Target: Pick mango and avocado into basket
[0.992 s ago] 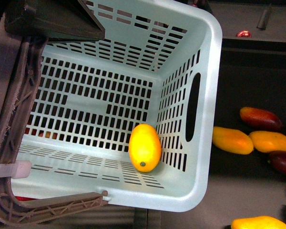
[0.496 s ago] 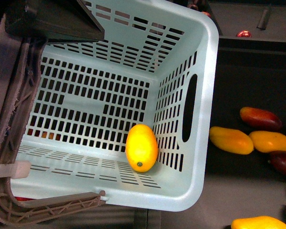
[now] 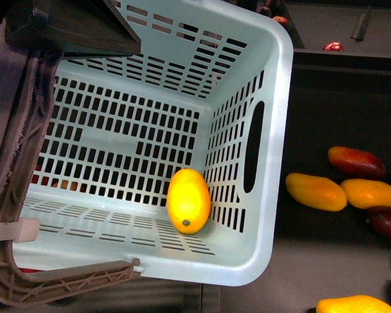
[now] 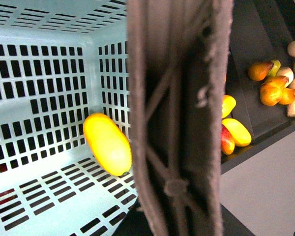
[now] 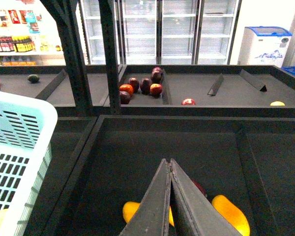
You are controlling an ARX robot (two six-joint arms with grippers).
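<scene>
Halfway: mango (image 3: 188,201) down on the basket (image 3: 274,130) floor, against its side wall. Next, locating and fetching the avocado. Closed and empty, the right hand (image 5: 168,167), above the tabletop (image 5: 137,162); left hand grip impossible to tell. Only from the right wrist: small dark-green fruit (image 5: 33,78) toward the far-left corner, maybe the target.

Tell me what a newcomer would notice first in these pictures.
The pale teal basket fills most of the front view, with one bright yellow mango lying on its floor by a side wall. Beside the basket, yellow and dark red mangoes lie on the dark shelf; the right pincer is shut.
</scene>
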